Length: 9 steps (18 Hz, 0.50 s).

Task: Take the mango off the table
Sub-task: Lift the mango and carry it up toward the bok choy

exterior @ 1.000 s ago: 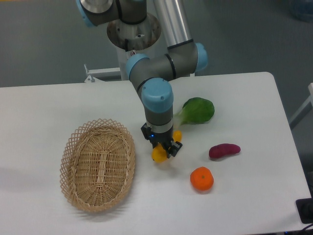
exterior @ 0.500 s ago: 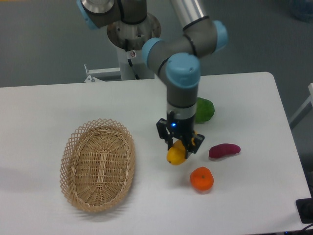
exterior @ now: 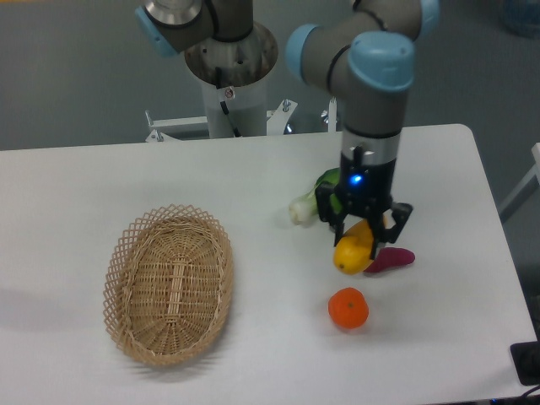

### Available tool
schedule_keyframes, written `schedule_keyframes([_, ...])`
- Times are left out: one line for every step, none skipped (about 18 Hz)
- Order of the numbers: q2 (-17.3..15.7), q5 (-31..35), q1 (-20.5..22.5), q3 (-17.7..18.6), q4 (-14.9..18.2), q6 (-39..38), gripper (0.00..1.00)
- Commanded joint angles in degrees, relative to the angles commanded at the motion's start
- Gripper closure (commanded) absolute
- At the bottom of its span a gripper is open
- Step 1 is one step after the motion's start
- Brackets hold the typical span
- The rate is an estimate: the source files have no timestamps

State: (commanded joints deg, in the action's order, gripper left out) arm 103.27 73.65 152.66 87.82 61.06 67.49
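Jaws of the gripper [exterior: 363, 229] are clenched on the mango [exterior: 354, 250], which hangs tilted above the table [exterior: 101, 177], purple tuber [exterior: 390, 259] at its three o'clock; orange [exterior: 348, 308] at six.

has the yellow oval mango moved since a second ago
Yes. The yellow oval mango, held in the gripper, has moved right, away from the woven wicker basket, and now hangs beside the purple tuber.

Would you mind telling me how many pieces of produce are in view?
4: the mango held in the hand, the purple tuber partly behind it, the orange below, the leafy green vegetable partly behind the arm. More may be hidden.
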Motion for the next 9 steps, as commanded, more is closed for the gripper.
schedule_keyframes([0.00,0.09,0.53,-1.14,1.94,1.23,0.45])
schedule_keyframes([0.00,0.09,0.88,-2.11,3.87,2.46,0.45])
schedule_keyframes([0.00,0.09,1.58,-2.90,5.37,3.78,0.45])
schedule_keyframes([0.00,0.09,2.02,-3.35,6.43,5.10,0.45])
schedule_keyframes([0.00,0.09,2.55,-3.44,6.61,6.15,0.45])
schedule_keyframes([0.00,0.09,2.82,-3.53,6.79,7.03,0.45])
schedule_keyframes([0.00,0.09,2.99,-3.53,6.79,7.65,0.45])
schedule_keyframes([0.09,0.17,3.08,-3.53,6.79,7.92,0.45])
schedule_keyframes([0.09,0.18,3.08,-3.62,6.79,8.27,0.45])
